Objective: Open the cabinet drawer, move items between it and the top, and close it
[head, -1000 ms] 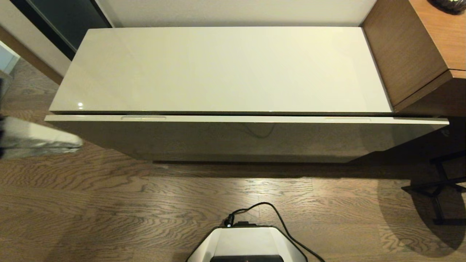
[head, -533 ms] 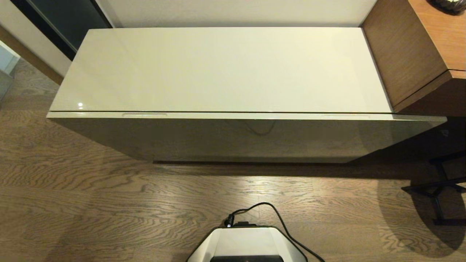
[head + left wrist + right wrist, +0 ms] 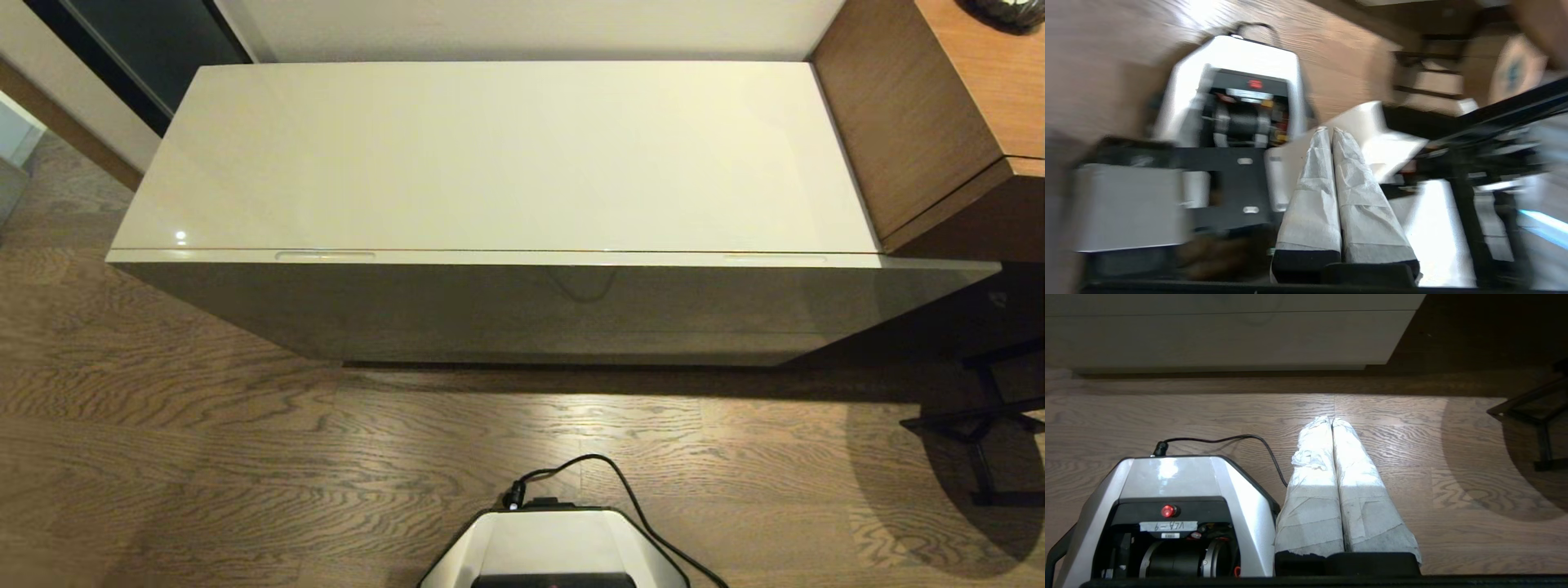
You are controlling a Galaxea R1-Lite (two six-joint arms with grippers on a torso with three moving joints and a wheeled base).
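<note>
We see the cabinet drawer (image 3: 539, 310) flush under the top (image 3: 506, 155), its gap from 1 second ago gone; left gripper (image 3: 1332, 131) and right gripper (image 3: 1332, 419) are pinched together, empty.

I see wood-grain plank floor (image 3: 204, 441) under warm light, a pale wall (image 3: 522, 28) behind, a brown wood-grain desk (image 3: 939, 106) at right, black chair legs (image 3: 988, 425) nearby

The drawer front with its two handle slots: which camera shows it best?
The head view: the cabinet drawer spans the picture, shut flush under the top, both slots visible. The right wrist view catches only part of its front; the left wrist view shows none.
</note>
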